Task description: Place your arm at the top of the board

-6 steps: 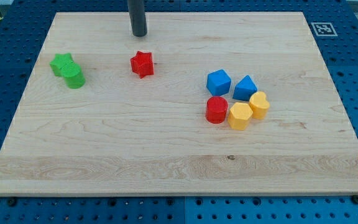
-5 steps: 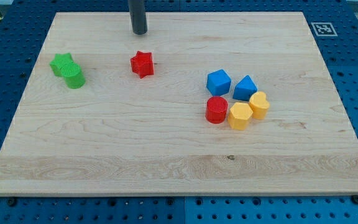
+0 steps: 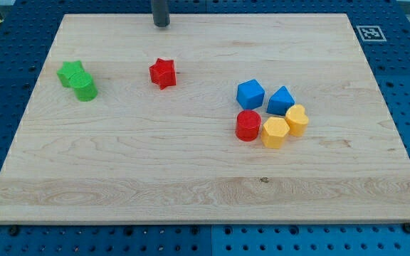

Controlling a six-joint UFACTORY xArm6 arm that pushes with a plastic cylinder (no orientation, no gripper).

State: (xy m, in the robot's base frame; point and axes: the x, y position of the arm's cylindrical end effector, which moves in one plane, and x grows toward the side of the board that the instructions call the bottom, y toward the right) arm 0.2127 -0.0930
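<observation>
My tip [image 3: 161, 25] stands on the wooden board [image 3: 191, 178] close to its top edge, left of the middle. It touches no block. The red star block [image 3: 162, 72] lies below it, a short way down the view. Only the rod's lower end shows; the rest runs out of the view's top.
A green star block [image 3: 70, 71] and a green cylinder [image 3: 85, 88] touch at the view's left. At the right of centre sit two blue blocks [image 3: 250, 93] [image 3: 281, 99], a red cylinder [image 3: 248, 125], a yellow hexagonal block [image 3: 274, 132] and a yellow heart block [image 3: 297, 119].
My tip has slid toward the view's top, away from the red star block. No block has moved.
</observation>
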